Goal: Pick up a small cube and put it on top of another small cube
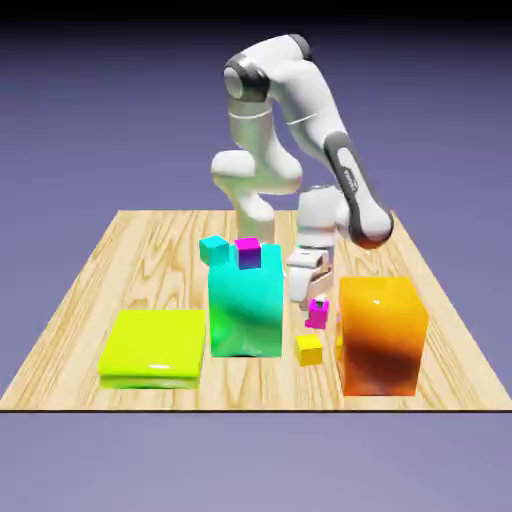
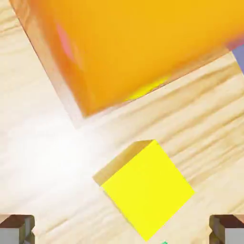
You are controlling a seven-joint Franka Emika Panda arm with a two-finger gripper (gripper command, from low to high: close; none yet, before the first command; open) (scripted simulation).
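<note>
gripper wide open, empty, above the pink cube between the teal and orange blocks; cube looks light, rigid; pinch flat opposite sides.

No text, label, brand, number or sign can be read in either view.
</note>
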